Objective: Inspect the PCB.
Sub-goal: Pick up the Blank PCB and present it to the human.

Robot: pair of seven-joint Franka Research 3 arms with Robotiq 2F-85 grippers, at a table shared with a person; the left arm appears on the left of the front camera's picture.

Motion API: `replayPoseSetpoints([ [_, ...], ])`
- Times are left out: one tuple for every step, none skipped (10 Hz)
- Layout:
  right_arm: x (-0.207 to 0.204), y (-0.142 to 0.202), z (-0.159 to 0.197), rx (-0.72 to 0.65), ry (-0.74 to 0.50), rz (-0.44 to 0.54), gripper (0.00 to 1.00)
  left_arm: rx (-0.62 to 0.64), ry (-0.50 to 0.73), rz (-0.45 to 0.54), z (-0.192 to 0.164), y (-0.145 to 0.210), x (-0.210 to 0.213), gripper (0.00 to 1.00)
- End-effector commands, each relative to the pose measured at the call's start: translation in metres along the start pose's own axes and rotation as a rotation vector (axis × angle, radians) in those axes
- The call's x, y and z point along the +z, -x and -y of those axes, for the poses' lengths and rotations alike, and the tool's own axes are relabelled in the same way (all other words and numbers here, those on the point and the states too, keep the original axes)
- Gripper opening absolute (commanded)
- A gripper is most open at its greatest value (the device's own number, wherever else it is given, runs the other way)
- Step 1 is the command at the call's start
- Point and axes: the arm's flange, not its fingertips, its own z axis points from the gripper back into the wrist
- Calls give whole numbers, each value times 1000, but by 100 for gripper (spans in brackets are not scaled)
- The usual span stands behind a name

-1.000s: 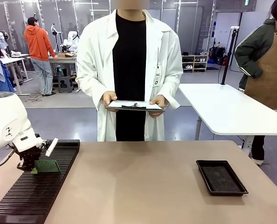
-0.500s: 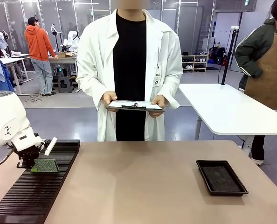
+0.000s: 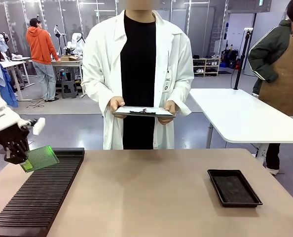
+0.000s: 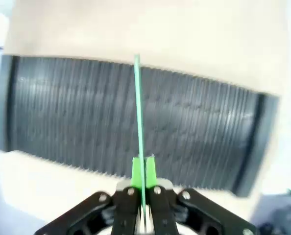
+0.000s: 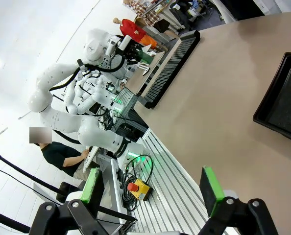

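PCB (image 3: 39,158): clear of the slotted rack (image 3: 43,197), hanging tilted in the air at 9 o'clock of the front view, its green face turned toward the table's near side. In the left wrist view it runs edge-on (image 4: 137,107), a thin bright green line straight out from the fingers.
Left gripper (image 3: 24,160): clamped on one short end of the board, green pads (image 4: 150,169) pressed on both faces.
Right gripper (image 5: 150,188): jaws wide apart, nothing between them.
Step in hand: carrying the board up for viewing, as I judge it. Do it well by holding the pinch firm, turning the wrist slowly and showing the whole face flat to the person (image 3: 136,74) at 12 o'clock, who holds a clipboard (image 3: 142,112).
Edges: the grip takes only a narrow strip, so a quick swing could let the board pivot. The rack's near ribs sit just below the free corner.
Open room: bare table (image 3: 146,197) from 6 o'clock through the middle. The black tray (image 3: 234,187) lies well apart at 4 o'clock.
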Motion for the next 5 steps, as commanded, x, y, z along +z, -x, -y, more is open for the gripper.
replayPoseSetpoints([
  [2,-3,-1,18,-7,9,100,152,153,247,-2,14,4,0],
  [2,-3,-1,18,-7,9,100,214,167,355,6,12,0,0],
  [2,-3,-1,18,-7,9,100,279,211,425,14,5,-8,0],
  [2,-3,-1,18,-7,9,100,309,205,459,19,-1,-13,0],
  [2,-3,-1,18,-7,9,100,311,200,464,21,-4,-16,0],
])
